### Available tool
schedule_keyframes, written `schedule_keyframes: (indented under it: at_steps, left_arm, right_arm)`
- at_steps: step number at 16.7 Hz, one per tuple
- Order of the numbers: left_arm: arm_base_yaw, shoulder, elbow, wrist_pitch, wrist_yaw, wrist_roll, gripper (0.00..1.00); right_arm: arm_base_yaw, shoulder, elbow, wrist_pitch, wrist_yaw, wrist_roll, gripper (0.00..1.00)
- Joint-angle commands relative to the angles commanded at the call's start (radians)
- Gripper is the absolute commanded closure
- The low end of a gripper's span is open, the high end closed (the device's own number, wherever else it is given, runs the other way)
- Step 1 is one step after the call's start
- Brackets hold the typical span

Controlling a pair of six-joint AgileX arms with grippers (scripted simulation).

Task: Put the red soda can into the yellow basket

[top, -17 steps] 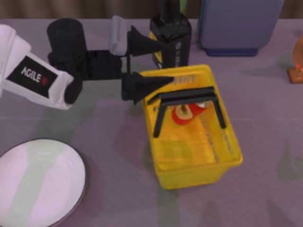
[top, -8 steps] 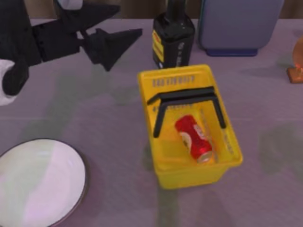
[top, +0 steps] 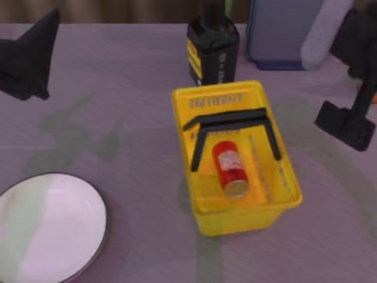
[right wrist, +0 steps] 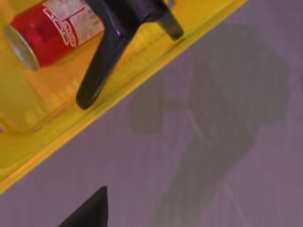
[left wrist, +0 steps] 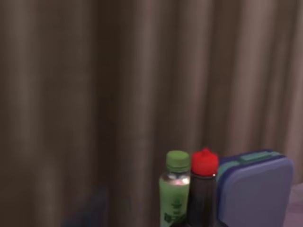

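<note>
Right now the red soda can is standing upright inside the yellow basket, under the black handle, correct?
Not quite. The red soda can is inside the yellow basket, partly under the black handle, but it lies on its side, not upright. The top view shows this.

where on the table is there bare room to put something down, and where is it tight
Bare patches: the stretch between the white plate and the yellow basket, and the near right corner past the basket. Crowded: the far edge, where the dark bottle and the blue box stand close behind the basket. The red soda can lies inside, under the black handle.
</note>
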Motion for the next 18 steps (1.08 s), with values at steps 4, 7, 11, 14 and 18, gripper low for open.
schedule_keyframes:
  at_steps: [4,7,11,14,18]
  left_arm:
    - [0.047,-0.413,-0.223,-0.161,-0.215,0.036,0.00]
    - [0.072,-0.649,-0.387,-0.277,-0.345,0.062,0.00]
    - [0.090,-0.829,-0.542,-0.390,-0.455,0.085,0.00]
    - [0.093,-0.855,-0.568,-0.410,-0.473,0.089,0.00]
    - [0.093,-0.855,-0.568,-0.410,-0.473,0.089,0.00]
  right_arm:
    - [0.111,0.406,0.384,-0.258,0.000,-0.174,0.00]
    - [0.177,0.626,0.610,-0.402,0.002,-0.278,0.00]
    - [0.228,0.774,0.781,-0.507,0.007,-0.359,0.00]
    - [0.236,0.792,0.805,-0.521,0.009,-0.371,0.00]
    - [0.232,0.791,0.800,-0.517,0.008,-0.371,0.00]
